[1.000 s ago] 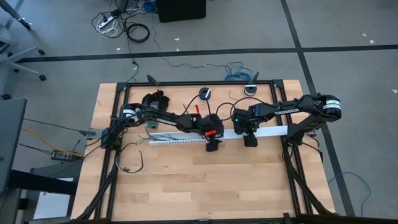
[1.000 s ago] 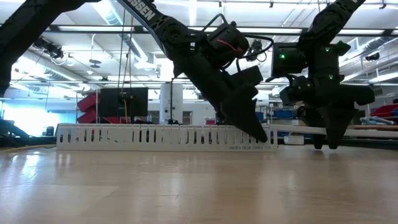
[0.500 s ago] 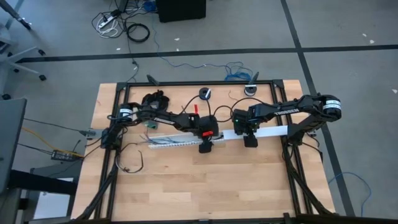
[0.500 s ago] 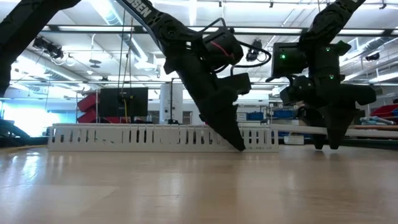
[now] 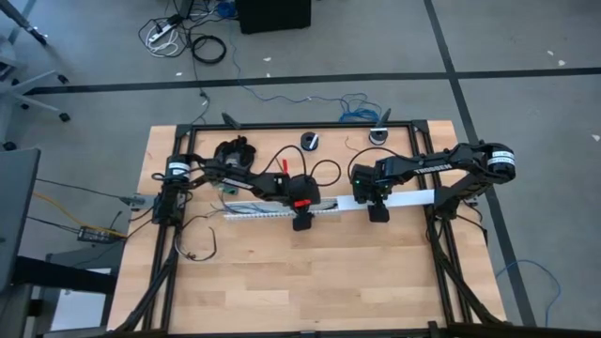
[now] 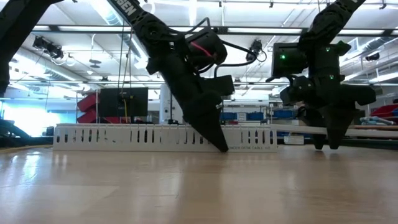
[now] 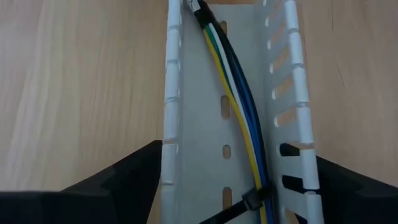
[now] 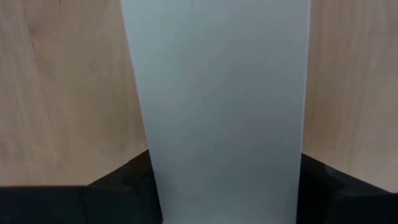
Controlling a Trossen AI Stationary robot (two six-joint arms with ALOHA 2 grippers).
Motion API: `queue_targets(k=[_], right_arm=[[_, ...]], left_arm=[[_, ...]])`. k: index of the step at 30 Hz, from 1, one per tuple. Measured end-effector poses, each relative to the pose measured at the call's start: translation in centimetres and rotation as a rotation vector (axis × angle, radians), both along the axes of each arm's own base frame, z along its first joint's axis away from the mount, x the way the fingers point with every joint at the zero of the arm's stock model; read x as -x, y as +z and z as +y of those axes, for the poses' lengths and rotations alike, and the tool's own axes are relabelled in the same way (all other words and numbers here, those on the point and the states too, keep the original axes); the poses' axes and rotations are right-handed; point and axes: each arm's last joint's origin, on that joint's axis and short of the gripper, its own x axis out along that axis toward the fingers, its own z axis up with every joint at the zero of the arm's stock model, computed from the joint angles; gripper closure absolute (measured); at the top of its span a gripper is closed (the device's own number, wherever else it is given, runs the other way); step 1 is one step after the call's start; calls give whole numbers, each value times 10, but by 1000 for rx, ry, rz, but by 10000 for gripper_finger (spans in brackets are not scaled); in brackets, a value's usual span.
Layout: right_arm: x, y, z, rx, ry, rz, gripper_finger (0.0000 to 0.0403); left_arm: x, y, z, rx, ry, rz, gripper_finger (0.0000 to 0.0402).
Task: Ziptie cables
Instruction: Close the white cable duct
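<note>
The left hand, near the centre of the high view, stands with its fingers spread to either side of the white slotted duct, probably to steady it or slide along it. The right hand, just right of centre, straddles the plain white cover strip the same way, fingers apart. The cables lie inside the duct: a tight run of dark, blue, yellow, green and white wires, already cinched by one black ziptie.

wooden table; white slotted duct
</note>
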Motion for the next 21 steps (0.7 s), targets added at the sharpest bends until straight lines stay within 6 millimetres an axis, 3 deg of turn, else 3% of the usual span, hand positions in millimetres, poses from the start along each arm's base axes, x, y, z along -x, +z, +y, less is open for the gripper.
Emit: queue_targets(k=[21], right_arm=[[-4, 4, -1, 9, -2, -15, 168]], left_arm=[[-8, 8, 2, -13, 13, -51, 148]])
